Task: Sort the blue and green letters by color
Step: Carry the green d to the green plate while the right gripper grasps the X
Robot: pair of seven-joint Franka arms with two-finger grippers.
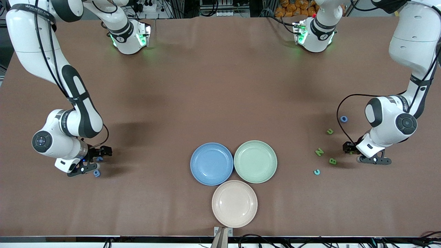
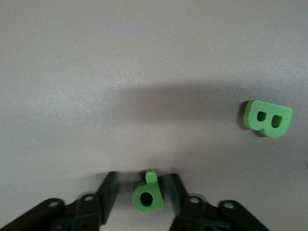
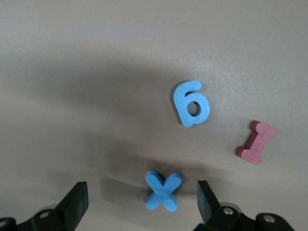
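Looking from the front, the blue plate [image 1: 211,164], the green plate [image 1: 255,161] and the pink plate [image 1: 234,204] are all sitting empty, so no letter is sorted yet. Green letters, an N [image 1: 319,152] among them, are lying scattered toward the left arm's end of the table, with a blue ring-shaped letter [image 1: 344,119] farther from the camera; the left gripper [image 1: 372,159] is working low beside them, and the right gripper [image 1: 90,163] is reaching down over blue pieces at the right arm's end. In the left wrist view, the fingers are standing apart around a small green letter [image 2: 148,194], one touching it, not yet clamping it, while a green B [image 2: 267,118] is lying nearby. In the right wrist view, the jaws are gaping wide around a blue X [image 3: 164,190], with a blue 6 [image 3: 191,103] and a dark red I [image 3: 257,142] lying near. Judging by this, both first picks are only beginning.
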